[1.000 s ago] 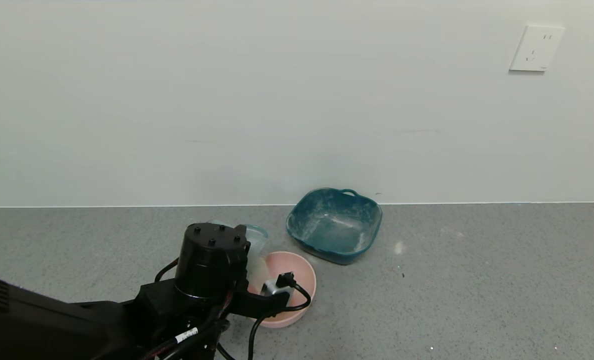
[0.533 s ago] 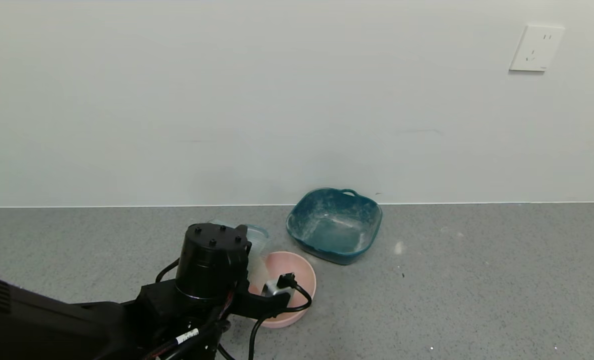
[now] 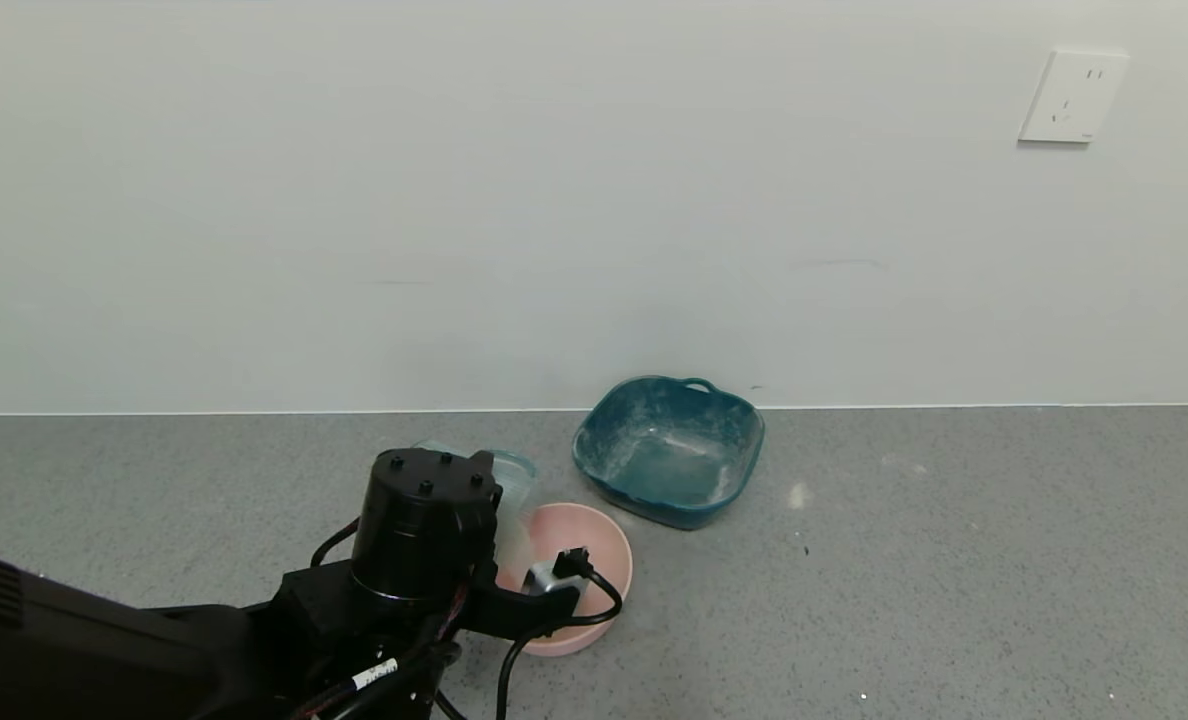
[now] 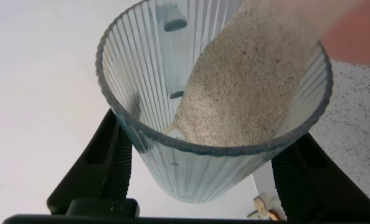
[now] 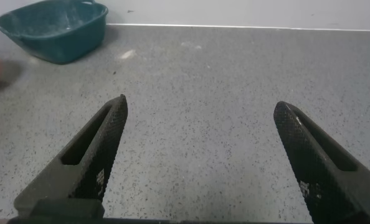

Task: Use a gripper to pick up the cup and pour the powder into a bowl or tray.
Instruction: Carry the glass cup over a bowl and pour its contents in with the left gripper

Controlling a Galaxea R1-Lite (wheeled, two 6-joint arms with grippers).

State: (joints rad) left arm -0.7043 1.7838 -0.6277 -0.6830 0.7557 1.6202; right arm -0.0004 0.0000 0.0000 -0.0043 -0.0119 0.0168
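A ribbed, translucent pale blue-grey cup is clamped between the black fingers of the left gripper, tipped over the far-left rim of the pale pink bowl. Inside the cup, whitish-grey powder banks against the lowered side of the wall, reaching its lip. The smooth, matte bowl sits upright on the grey table, wider than the cup above it.

Ribbed cup clamped in left hand, tilted, powder banked (against one wall)
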